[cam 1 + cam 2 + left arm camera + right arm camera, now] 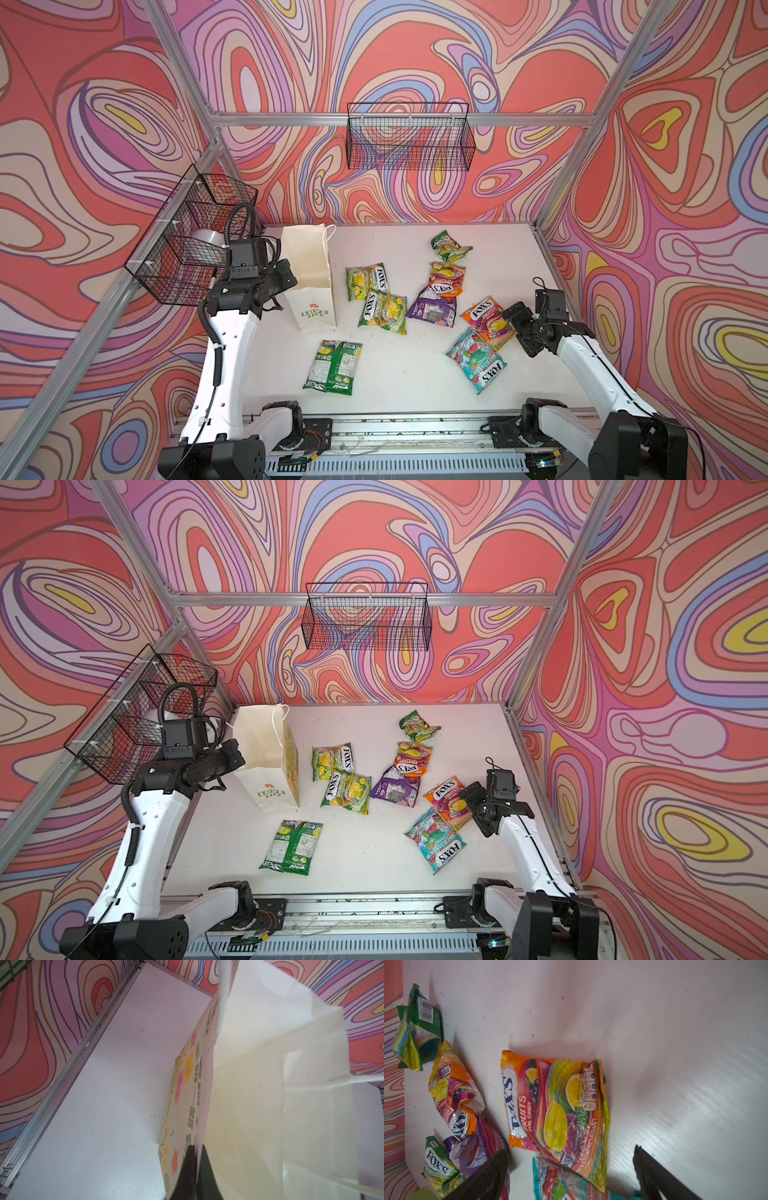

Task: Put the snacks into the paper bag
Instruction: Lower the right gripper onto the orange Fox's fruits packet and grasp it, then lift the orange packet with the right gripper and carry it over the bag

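Snacks lie loose on the white table, all outside the paper bag. The bag stands upright with its mouth open at the far left of the table, its "LOVE LIFE" side facing near. The left gripper is pressed together on the bag's left wall near the rim. In the left wrist view one black finger sits on the printed outside and the other on the plain inside. The right gripper is spread wide and holds nothing. It hangs at the right of the table just beside the orange FRUITS packet, which in the right wrist view lies flat ahead of the two fingers. Whether a finger touches it I cannot tell. That packet overlaps the far edge of the teal packet. Left of them a purple packet touches a crumpled orange packet, and a crumpled green packet lies farther back. Two green-yellow packets overlap just right of the bag. A green packet lies back side up nearer, apart from the rest. Black wire baskets hang on the far and left walls
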